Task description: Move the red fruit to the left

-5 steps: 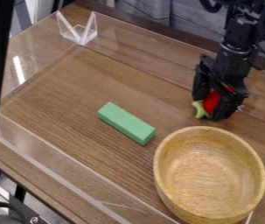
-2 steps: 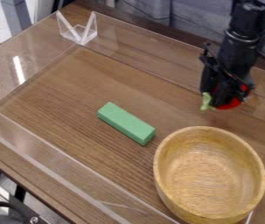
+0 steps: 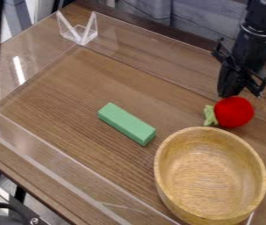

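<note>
The red fruit [image 3: 233, 112] is a small round bright-red toy with a green leafy end on its left. It lies on the wooden table at the right, just beyond the far rim of the wooden bowl. My black gripper [image 3: 240, 89] points down just above and behind the fruit. Its fingers are shut, with nothing seen between them. The fruit rests on the table and is not held.
A large wooden bowl [image 3: 182, 149] fills the near right corner. A green rectangular block [image 3: 126, 124] lies mid-table to the left of the bowl. Clear plastic walls [image 3: 30, 79] edge the table, with a small clear stand [image 3: 79, 29] at the far left.
The gripper was open around the fruit, then closed and rose up and to the right. The fruit slipped free and now lies on the table a little to the right.
</note>
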You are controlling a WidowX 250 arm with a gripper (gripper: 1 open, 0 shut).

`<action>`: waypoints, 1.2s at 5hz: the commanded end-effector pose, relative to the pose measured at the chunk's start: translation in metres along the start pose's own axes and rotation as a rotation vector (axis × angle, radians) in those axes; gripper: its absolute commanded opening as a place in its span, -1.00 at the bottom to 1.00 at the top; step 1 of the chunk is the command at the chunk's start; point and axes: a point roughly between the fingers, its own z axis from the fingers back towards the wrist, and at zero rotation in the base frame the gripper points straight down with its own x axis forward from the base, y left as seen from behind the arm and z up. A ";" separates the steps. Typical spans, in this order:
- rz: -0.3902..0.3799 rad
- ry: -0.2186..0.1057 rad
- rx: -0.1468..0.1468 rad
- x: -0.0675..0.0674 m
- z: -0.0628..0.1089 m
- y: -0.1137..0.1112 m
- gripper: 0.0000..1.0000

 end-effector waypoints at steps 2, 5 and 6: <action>0.063 -0.054 0.014 0.005 0.016 0.020 -1.00; 0.125 -0.038 -0.006 0.002 -0.012 0.002 1.00; 0.102 -0.037 -0.007 0.012 -0.031 -0.006 1.00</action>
